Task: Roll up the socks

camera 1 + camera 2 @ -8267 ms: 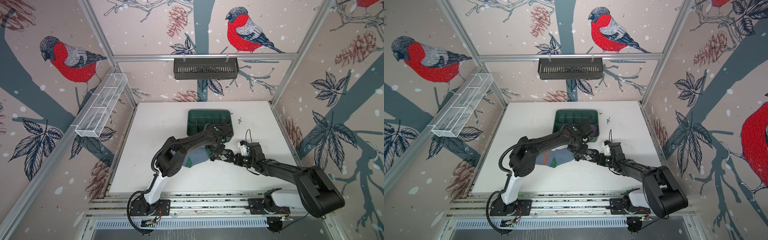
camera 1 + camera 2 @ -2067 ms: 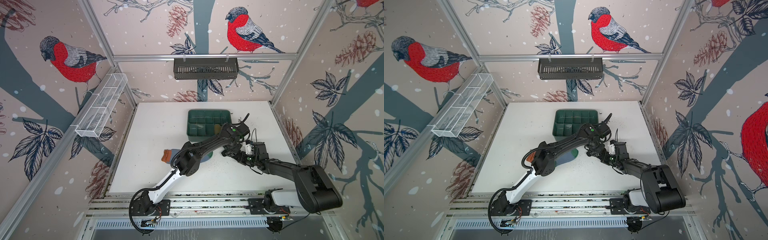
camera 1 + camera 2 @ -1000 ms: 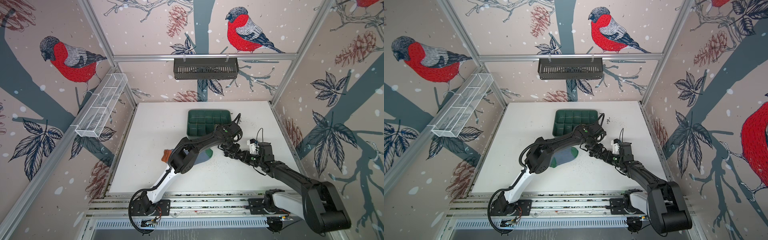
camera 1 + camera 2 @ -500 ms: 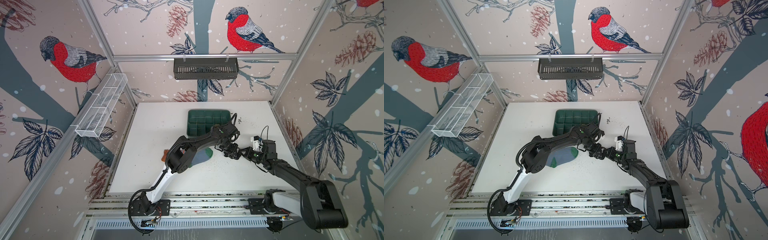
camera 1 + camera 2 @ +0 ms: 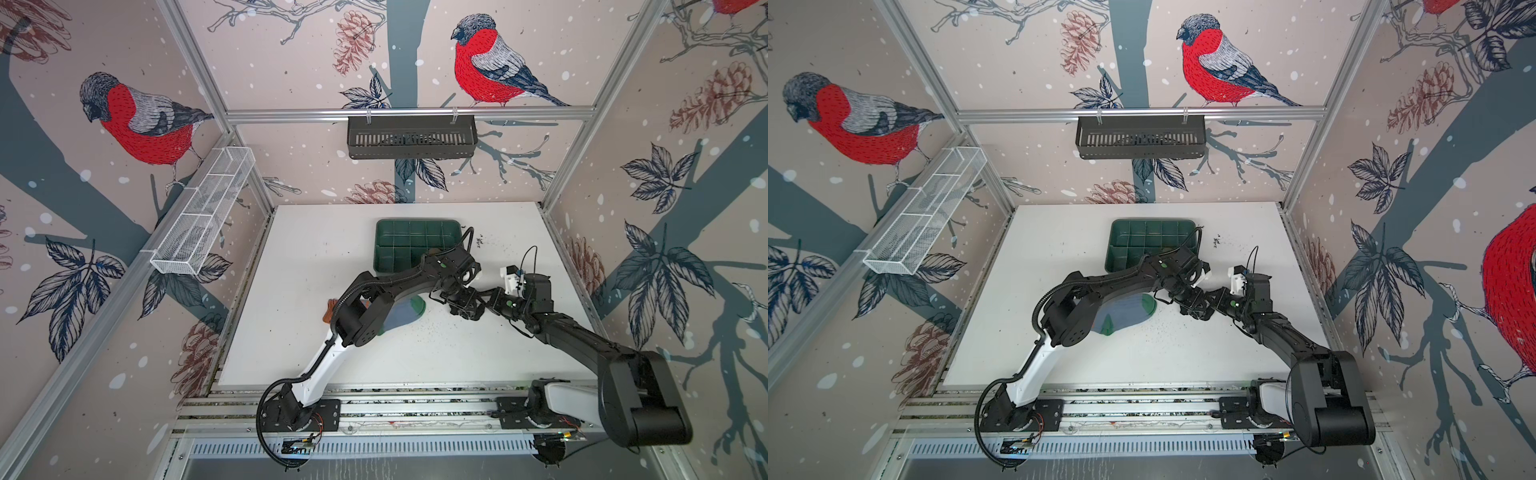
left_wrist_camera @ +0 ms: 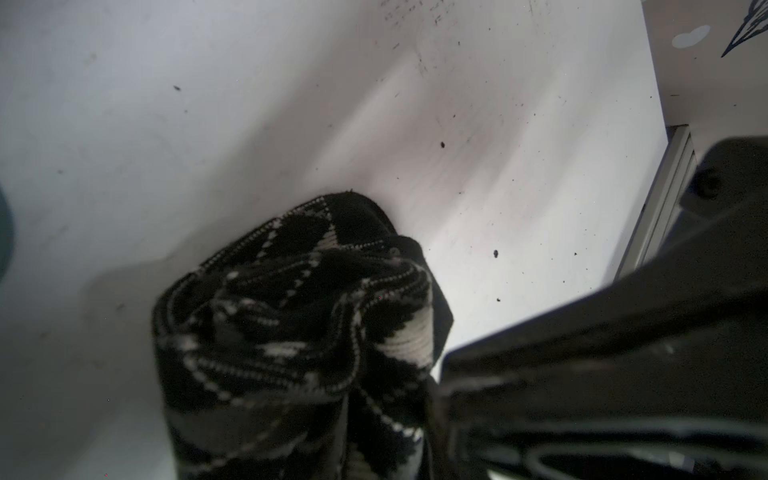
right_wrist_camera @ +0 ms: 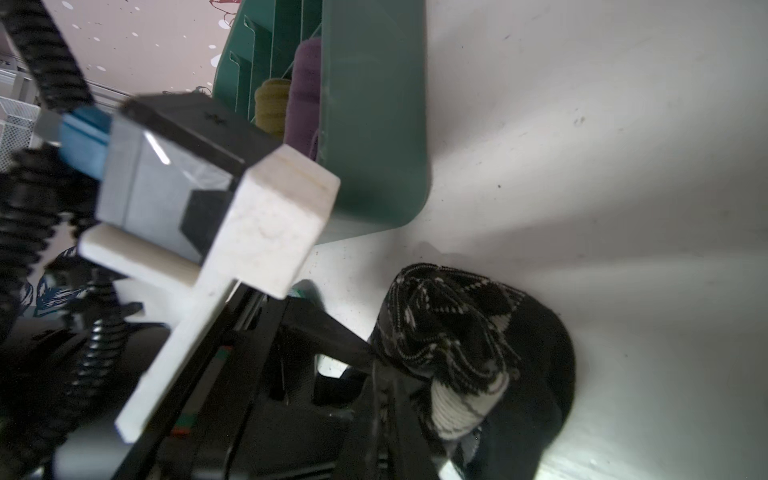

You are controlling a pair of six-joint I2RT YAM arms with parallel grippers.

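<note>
The black-grey-white argyle sock (image 5: 464, 308) (image 5: 1192, 309) is a crumpled bunch just above the white table, right of centre, held from two sides. My left gripper (image 5: 455, 297) (image 5: 1183, 296) is part open around its fabric; in the left wrist view the sock (image 6: 299, 316) fills the jaws. My right gripper (image 5: 478, 305) (image 5: 1205, 306) is shut on the sock's (image 7: 469, 345) other side. The light blue sock (image 5: 402, 316) (image 5: 1125, 315) lies flat under the left arm, with its green toe showing and its orange cuff (image 5: 330, 309) at the left.
A green compartment tray (image 5: 390, 249) (image 5: 1121, 249) (image 7: 374, 124) stands just behind the grippers and holds an olive-yellow roll (image 7: 272, 104) and a purple roll (image 7: 305, 95). A black basket (image 5: 411, 137) hangs on the back wall. A white wire basket (image 5: 203, 216) hangs on the left wall.
My right gripper has shut on the argyle sock. Both grippers and the sock have shifted a little to the right. The light blue sock has not moved.
</note>
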